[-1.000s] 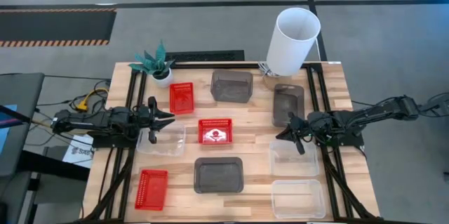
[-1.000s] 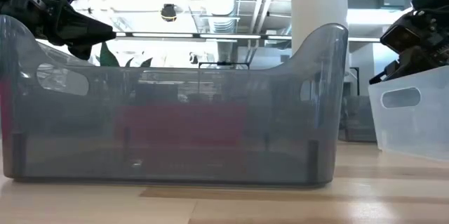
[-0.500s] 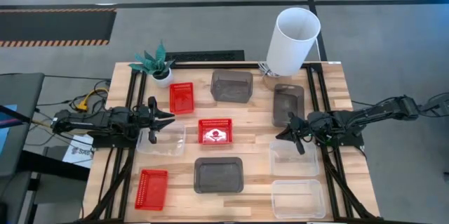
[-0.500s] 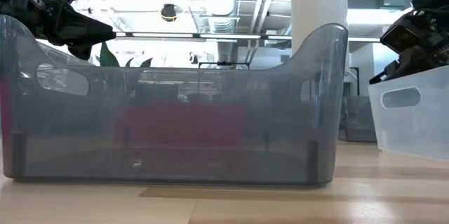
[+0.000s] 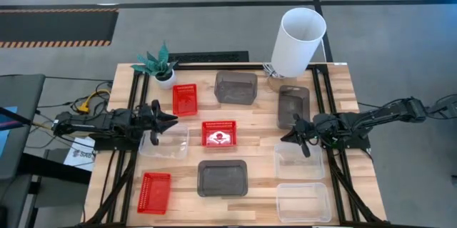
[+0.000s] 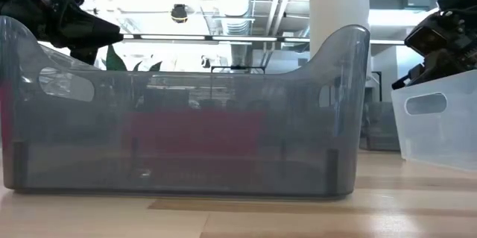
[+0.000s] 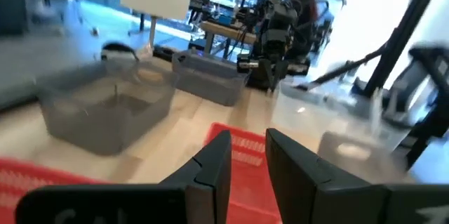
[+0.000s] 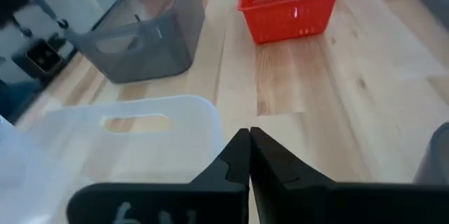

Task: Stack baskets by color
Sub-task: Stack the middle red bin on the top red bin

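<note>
Nine baskets lie spread over the table. The red ones are at the back left (image 5: 185, 99), the middle (image 5: 219, 134) and the front left (image 5: 155, 191). Grey ones sit at the back (image 5: 235, 87), back right (image 5: 293, 105) and front middle (image 5: 223, 177). Clear ones are at the left (image 5: 170, 146), right (image 5: 300, 162) and front right (image 5: 303, 201). My left gripper (image 5: 168, 119) hovers at the left clear basket's back edge, fingers narrowly parted on nothing, pointing at the middle red basket (image 7: 242, 150). My right gripper (image 5: 288, 136) is shut and empty beside the right clear basket (image 8: 119, 140).
A tall white cylinder (image 5: 298, 41) stands at the back right and a small potted plant (image 5: 158, 63) at the back left. Black frame rails run along both table sides. In the low view the front grey basket (image 6: 186, 119) fills most of the picture.
My left gripper has rolled a little at the wrist. The right arm and all baskets are unchanged.
</note>
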Robot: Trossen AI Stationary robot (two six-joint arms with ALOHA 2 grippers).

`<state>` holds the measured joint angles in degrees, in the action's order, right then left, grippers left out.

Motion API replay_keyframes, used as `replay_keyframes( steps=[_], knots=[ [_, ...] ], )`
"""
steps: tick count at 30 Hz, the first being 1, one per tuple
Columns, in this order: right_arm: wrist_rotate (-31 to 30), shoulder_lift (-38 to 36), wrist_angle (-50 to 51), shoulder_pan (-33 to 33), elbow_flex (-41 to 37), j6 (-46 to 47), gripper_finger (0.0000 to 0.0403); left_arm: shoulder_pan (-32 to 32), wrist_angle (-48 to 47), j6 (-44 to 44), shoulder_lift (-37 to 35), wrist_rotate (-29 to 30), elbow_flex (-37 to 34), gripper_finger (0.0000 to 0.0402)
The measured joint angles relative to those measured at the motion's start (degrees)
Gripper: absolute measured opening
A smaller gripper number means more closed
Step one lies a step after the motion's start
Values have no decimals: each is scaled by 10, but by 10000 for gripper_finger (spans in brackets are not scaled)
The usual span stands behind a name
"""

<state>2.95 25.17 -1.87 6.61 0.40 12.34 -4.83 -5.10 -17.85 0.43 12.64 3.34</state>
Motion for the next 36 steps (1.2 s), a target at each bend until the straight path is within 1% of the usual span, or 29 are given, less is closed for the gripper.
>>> replay_keyframes(
  steps=[2,6,8,9,11,13,17,20,22,25,27,29,32,36],
  knots=[
    [1,0,-14,0,0,-39,26,0,2,-29,0,3,0,78],
    [2,0,-98,0,0,-109,26,0,12,-65,0,81,0,78],
    [-1,0,-153,0,0,-147,26,0,25,-72,1,97,0,78],
    [-18,0,-184,0,1,-172,26,0,36,-64,1,97,0,78],
    [-75,0,-217,0,8,-211,26,0,59,-33,1,97,0,78],
    [-113,0,-256,0,17,-218,26,0,90,-1,1,93,0,78],
    [-121,0,-305,0,40,-227,26,0,143,84,1,90,0,78],
    [-123,10,-288,-1,73,-234,26,0,163,150,1,90,0,78],
    [-135,29,-269,-5,99,-235,27,0,170,179,8,90,0,78],
    [-139,76,-248,-17,146,-236,37,0,180,220,29,85,0,82],
    [-143,115,-229,-24,181,-235,48,0,198,249,56,73,0,92],
    [-156,154,-194,-29,219,-235,62,0,211,271,84,69,3,109],
    [-182,208,-127,-28,282,-225,85,0,201,291,128,68,28,144],
    [-211,270,-24,-15,358,-199,124,0,147,303,187,70,84,192]
  ],
)
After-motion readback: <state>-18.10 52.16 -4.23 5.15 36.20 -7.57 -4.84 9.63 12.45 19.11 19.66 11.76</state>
